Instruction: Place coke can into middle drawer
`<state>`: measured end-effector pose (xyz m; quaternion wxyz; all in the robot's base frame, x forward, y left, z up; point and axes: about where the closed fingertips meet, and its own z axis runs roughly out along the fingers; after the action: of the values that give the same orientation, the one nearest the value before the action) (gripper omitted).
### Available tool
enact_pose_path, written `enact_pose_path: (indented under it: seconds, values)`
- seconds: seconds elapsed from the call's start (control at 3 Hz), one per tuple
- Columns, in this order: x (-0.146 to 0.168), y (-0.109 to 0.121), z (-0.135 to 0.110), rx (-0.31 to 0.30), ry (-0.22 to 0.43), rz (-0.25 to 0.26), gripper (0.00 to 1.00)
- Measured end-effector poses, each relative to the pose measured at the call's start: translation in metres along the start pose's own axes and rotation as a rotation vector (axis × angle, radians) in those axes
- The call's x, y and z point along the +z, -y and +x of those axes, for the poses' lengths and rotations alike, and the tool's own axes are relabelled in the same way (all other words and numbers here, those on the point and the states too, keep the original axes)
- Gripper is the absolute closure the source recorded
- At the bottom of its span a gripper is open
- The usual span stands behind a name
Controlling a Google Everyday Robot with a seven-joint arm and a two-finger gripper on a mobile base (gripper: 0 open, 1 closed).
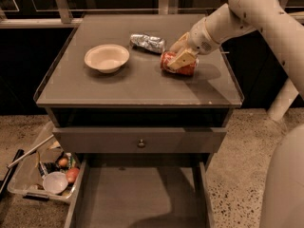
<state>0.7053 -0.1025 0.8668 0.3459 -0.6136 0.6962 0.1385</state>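
The coke can (pixel 167 62), red with white lettering, lies on its side on the cabinet top (pixel 142 87), right of centre. My gripper (pixel 179 52) reaches in from the upper right and straddles the can, one finger (pixel 183 59) across its front and the other behind it, closed on it. The can still rests on the surface. The middle drawer (pixel 137 198) stands pulled open at the bottom of the view, its flat grey floor bare.
A cream bowl (pixel 107 57) sits on the left of the top. A crumpled silver foil packet (pixel 148 42) lies just behind the can. A shut drawer front with a round knob (pixel 141 143) is above the open drawer. A plastic bin (pixel 42 177) of odds stands on the floor at left.
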Motion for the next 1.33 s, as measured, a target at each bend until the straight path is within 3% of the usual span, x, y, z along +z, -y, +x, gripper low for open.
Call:
enact_pose_path:
  seconds: [0.67,1.33]
  values:
    - [-0.043,-0.027,0.013,0.039,0.008,0.043,1.0]
    - [-0.091,-0.068,0.017,0.046,0.029,0.119,1.0]
